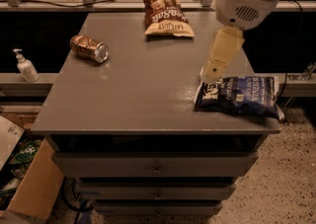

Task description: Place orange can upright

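Pump bottle (24, 66): we are seeing it standing on a ledge left of the grey cabinet (133, 94).
Cardboard box (37, 188): it is sitting on the floor at the cabinet's lower left, holding green packaging we cannot identify.
Orange can (89, 49): it is lying on its side at the cabinet top's left rear.
Brown chip bag (167, 16): it is lying flat at the cabinet top's rear middle.
Gripper (211, 72): it is hanging over the cabinet's right side, well apart from the can; we cannot tell whether it is released or clenched.
Blue chip bag (239, 94): it is lying at the cabinet's front right corner.
Drawers (155, 165): they are sitting closed under the cabinet top.
Floor (286, 183): speckled, showing right of the cabinet.
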Available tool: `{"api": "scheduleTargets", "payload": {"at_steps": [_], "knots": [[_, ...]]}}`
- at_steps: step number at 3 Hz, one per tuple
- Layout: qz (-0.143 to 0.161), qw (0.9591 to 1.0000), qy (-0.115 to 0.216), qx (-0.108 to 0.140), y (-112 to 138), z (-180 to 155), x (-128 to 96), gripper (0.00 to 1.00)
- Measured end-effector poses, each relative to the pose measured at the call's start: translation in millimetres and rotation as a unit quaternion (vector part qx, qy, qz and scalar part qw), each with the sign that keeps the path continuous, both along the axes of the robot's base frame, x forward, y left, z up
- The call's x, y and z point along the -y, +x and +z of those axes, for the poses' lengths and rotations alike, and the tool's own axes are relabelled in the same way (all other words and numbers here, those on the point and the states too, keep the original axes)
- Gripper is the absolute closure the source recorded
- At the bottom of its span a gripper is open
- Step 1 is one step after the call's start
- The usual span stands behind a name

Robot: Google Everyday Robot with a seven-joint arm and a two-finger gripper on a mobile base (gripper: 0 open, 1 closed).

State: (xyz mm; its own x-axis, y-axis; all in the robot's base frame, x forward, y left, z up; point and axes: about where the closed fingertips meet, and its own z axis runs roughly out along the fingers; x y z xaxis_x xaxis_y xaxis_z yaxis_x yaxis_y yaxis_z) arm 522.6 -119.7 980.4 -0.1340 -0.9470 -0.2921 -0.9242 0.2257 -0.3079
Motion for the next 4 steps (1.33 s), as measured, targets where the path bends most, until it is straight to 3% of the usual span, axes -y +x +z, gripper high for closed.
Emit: {"api": "scheduleTargets", "payload": {"at_steps": [1,2,4], "knots": [[-0.003,0.9998,0.017,0.007,31,-4,-42,0.0],[-0.033,0.9981,0.051,-0.01,52,-18,-84,0.0],[-0.041,0.997,0.065,-0.006,58,-18,-88,0.0]]}}
